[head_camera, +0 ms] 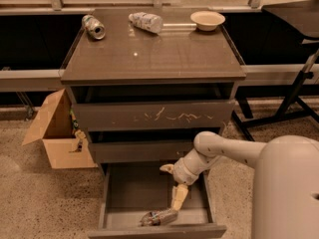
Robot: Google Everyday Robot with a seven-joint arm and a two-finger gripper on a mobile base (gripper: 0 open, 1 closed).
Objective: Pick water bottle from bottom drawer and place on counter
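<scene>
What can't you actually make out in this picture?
All in the camera view:
- The water bottle label is too small to read.
- Whether the open gripper, low in the bottom drawer, touches the water bottle: they overlap, so I cannot tell.
- The drawer's front is cut off by the lower edge.
- The arm runs off the right edge.

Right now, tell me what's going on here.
The robot's arm reaches into the open bottom drawer, its end effector open close to the water bottle, which lies on its side near the drawer's front. Nothing is gripped yet. The counter holds a silver can, a patterned bottle and a bowl.
</scene>
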